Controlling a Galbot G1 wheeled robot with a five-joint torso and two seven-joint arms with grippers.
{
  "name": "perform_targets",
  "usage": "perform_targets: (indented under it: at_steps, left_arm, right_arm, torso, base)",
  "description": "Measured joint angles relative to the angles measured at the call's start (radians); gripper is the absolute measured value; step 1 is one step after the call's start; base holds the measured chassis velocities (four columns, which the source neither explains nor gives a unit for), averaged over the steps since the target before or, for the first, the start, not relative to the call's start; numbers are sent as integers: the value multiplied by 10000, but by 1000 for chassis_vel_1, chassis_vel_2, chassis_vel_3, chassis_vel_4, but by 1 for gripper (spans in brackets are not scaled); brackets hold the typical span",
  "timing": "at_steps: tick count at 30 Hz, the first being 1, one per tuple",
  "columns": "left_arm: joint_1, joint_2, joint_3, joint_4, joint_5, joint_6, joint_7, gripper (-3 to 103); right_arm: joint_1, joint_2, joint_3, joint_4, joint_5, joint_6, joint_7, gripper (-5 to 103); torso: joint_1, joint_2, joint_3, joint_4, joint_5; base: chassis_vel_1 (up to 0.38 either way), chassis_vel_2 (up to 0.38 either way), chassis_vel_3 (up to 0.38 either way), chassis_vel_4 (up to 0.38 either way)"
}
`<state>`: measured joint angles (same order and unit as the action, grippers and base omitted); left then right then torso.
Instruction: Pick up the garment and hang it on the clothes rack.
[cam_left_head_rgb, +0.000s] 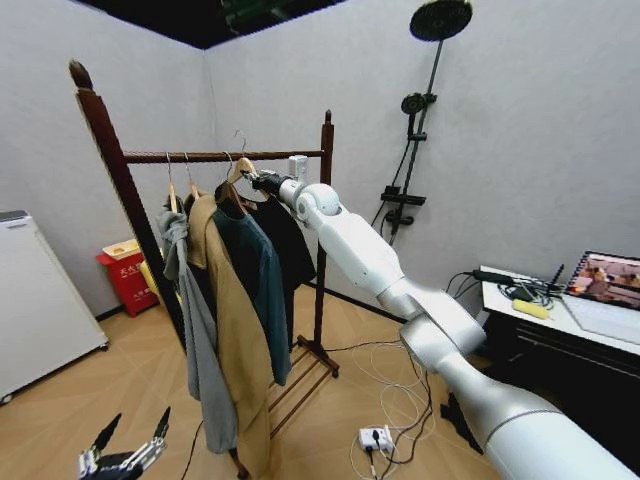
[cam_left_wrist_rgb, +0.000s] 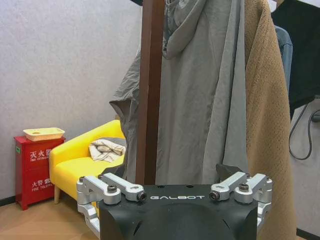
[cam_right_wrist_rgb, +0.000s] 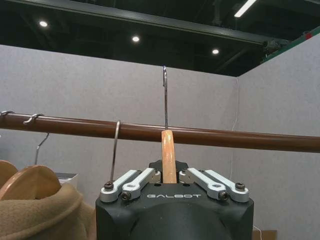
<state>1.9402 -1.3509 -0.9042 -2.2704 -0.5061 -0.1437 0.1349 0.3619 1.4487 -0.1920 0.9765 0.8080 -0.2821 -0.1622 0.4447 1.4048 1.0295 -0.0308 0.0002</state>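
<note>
The clothes rack (cam_left_head_rgb: 225, 156) stands left of centre, its dark rail (cam_right_wrist_rgb: 210, 136) running across the right wrist view. The garment (cam_left_head_rgb: 291, 238) is black and hangs from a light wooden hanger (cam_right_wrist_rgb: 169, 156). My right gripper (cam_left_head_rgb: 253, 180) is shut on the hanger's neck, just below the rail near the far post. The metal hook (cam_right_wrist_rgb: 165, 95) rises above the rail; whether it rests on the rail I cannot tell. My left gripper (cam_left_head_rgb: 125, 455) is open and empty, low at the lower left and facing the near post (cam_left_wrist_rgb: 150, 90).
A grey hoodie (cam_left_head_rgb: 200, 330), a tan coat (cam_left_head_rgb: 240, 340) and a teal coat (cam_left_head_rgb: 258, 275) hang on the rail beside the black garment. A white cabinet (cam_left_head_rgb: 40, 300) stands at left, a desk with a laptop (cam_left_head_rgb: 605, 285) at right, and cables and a power strip (cam_left_head_rgb: 375, 437) lie on the floor.
</note>
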Motion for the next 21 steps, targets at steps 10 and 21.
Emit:
perform_targets:
  at_steps: [10,21]
  left_arm:
    - [0,0,0,0,0,-1,0,100]
    - [0,0,0,0,0,0,0,100]
  right_arm:
    - [-155,-292,71,104,121,-130,-158,10]
    - [2,-195,-102,-310,428,-118,-385,10]
  torso:
    - [-1,0,0,2,0]
    - [8,-2,2,3,-2]
  base:
    - [0,0,0,0]
    - [-35,31,33,-22]
